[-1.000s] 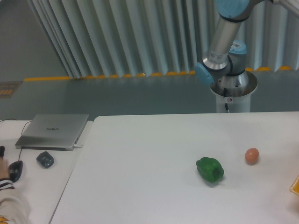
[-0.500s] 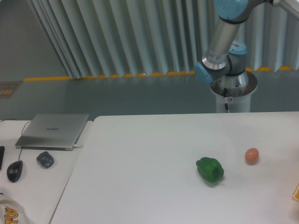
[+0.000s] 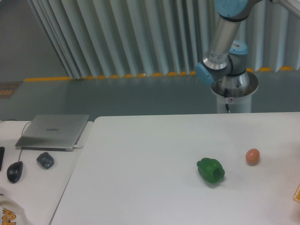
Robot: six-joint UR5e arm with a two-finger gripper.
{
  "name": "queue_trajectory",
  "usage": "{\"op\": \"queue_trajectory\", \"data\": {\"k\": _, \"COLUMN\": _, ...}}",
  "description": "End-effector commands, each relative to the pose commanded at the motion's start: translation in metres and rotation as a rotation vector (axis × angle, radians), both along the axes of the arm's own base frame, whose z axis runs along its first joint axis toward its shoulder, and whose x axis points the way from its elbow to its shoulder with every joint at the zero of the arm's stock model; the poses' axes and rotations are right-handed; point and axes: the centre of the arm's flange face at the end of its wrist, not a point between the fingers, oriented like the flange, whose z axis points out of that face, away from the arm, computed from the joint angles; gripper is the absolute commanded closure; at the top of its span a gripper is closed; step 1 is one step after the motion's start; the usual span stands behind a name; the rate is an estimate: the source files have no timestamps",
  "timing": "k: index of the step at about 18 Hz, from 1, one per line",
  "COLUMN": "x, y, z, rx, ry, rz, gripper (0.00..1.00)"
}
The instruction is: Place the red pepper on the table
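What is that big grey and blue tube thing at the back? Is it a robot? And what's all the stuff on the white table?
Yes, that is a robot arm. The grey tubes are like its bones and the blue caps cover its joints, where it bends. It stands on a round base behind the table. One camera took this picture from the front, looking down at the table a little.

The arm goes up out of the picture, so its tool, the part that grabs things, cannot be seen. We cannot tell if it holds anything.

On the big white table lie a green pepper and, to its right and apart from it, a small orange-brown ball like an egg. No red pepper shows here.

On the smaller desk at the left are a closed laptop and a dark mouse.
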Motion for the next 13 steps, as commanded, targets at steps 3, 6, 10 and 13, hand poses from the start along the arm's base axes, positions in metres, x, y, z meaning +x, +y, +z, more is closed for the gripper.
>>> {"op": "queue_trajectory", "data": {"k": 3, "x": -0.002, "y": -0.002, "z": 0.000, "rx": -0.001, "ry": 0.001, "rz": 0.001, "gripper": 0.00}}
{"op": "queue_trajectory", "data": {"k": 6, "x": -0.003, "y": -0.001, "z": -0.003, "rx": 0.001, "ry": 0.000, "rz": 0.006, "gripper": 0.00}}
{"op": "queue_trajectory", "data": {"k": 10, "x": -0.004, "y": 0.000, "z": -0.011, "rx": -0.002, "ry": -0.004, "rz": 0.032, "gripper": 0.00}}
{"op": "queue_trajectory", "data": {"k": 13, "x": -0.005, "y": 0.000, "z": -0.015, "rx": -0.005, "ry": -0.008, "rz": 0.036, "gripper": 0.00}}
